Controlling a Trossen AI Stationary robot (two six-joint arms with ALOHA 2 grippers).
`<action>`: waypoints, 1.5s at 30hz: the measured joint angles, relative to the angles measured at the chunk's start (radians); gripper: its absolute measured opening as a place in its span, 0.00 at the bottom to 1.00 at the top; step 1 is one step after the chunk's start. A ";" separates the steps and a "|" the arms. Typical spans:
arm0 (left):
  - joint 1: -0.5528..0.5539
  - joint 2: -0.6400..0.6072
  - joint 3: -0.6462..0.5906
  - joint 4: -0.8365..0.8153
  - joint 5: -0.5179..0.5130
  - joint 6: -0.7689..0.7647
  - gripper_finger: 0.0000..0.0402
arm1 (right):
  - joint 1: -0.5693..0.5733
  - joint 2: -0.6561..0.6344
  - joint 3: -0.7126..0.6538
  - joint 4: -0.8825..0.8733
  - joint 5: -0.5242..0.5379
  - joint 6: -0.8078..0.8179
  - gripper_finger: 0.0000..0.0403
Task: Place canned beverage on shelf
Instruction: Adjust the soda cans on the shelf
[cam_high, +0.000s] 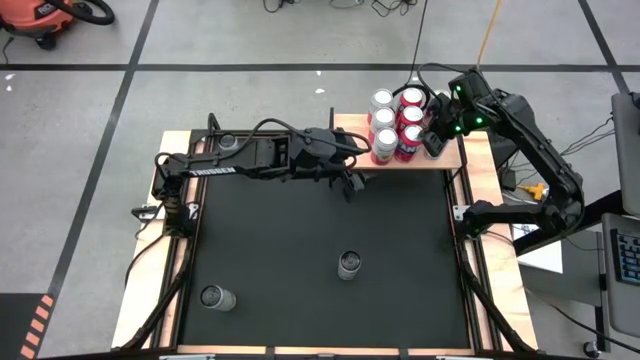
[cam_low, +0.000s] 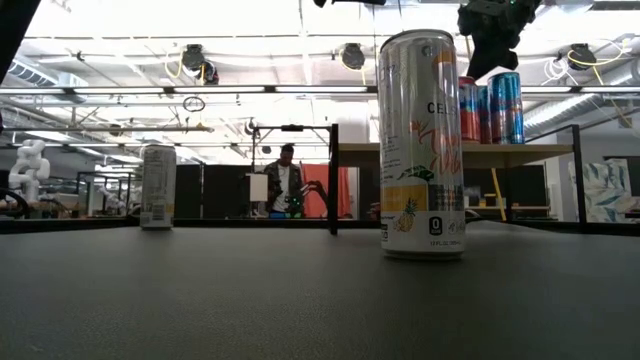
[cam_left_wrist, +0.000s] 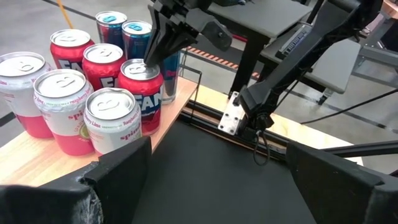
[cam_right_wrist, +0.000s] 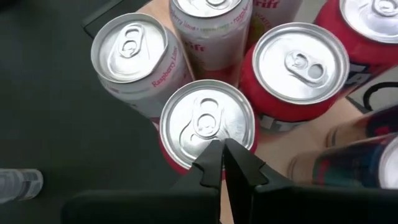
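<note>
cans (cam_high: 396, 125) crowd the shelf (cam_high: 447, 160); right end effector (cam_right_wrist: 222, 163) hovers pinched shut, empty, above one. left end effector (cam_left_wrist: 217, 180) gapes empty. low view alone shows a person (cam_low: 285, 180) beyond the black bench (cam_high: 320, 230).

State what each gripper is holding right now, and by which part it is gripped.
Nothing is held. The left gripper is open and empty near the shelf. The right gripper is shut, empty, its tips over a red can on the shelf.

My left arm stretches across the upper middle of the high view, its gripper (cam_high: 350, 185) spread wide, pointing right. My right arm bends in from the right edge to the upper right, wrist pointing downward, its gripper (cam_right_wrist: 223, 163) pinched closed, fingertips (cam_right_wrist: 214, 155) touching.
</note>
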 joint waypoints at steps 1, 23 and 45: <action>-0.001 0.000 0.000 0.000 0.000 0.000 0.93 | 0.000 0.000 0.000 0.000 0.003 -0.002 0.00; -0.007 0.000 0.000 -0.045 -0.001 0.000 0.93 | 0.032 -0.092 0.045 0.050 -0.133 0.172 0.00; -0.018 0.000 0.000 -0.053 0.001 -0.053 0.93 | 0.243 -0.019 0.046 0.209 0.055 0.395 0.00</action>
